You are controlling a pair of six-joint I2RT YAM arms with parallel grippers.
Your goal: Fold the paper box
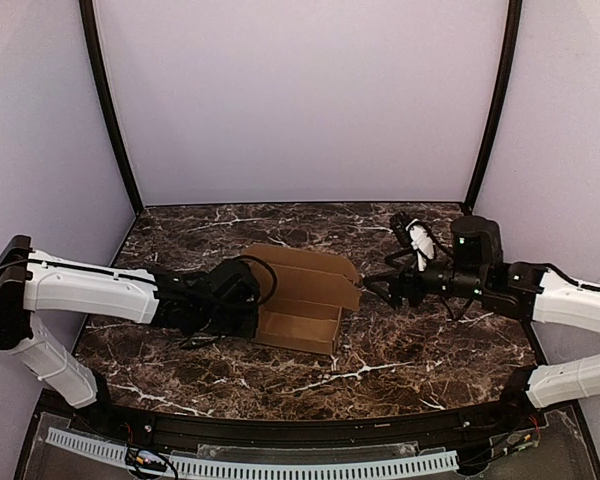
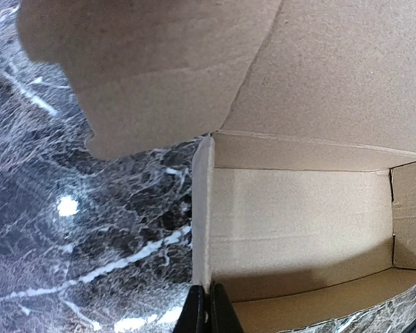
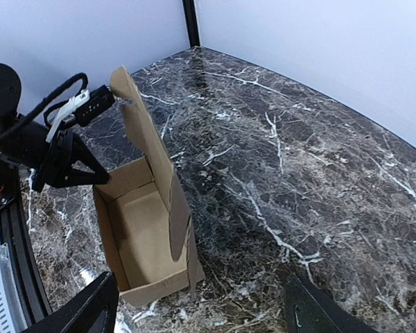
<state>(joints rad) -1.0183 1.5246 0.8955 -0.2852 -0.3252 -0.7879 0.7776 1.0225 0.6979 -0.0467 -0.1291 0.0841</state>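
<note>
Two hands flank the paper box [image 1: 305, 300], which sits on the dark marble table [image 1: 410, 350] a little below the centre of the top view. The box is half formed: a narrow open-topped tray with its low walls up, and a tall lid panel [image 1: 300, 270] rising from its far long side toward the upper part of the frame. My left hand [image 1: 259, 318] reaches in from the left of the frame and is clamped on the box's short left end wall. In my left wrist view the fingertips [image 2: 194, 319] press together at the bottom edge with the thin cardboard wall between them. My right hand [image 1: 370, 289] is just right of the box's right end, spread wide and holding nothing. It does not touch the cardboard.
</note>
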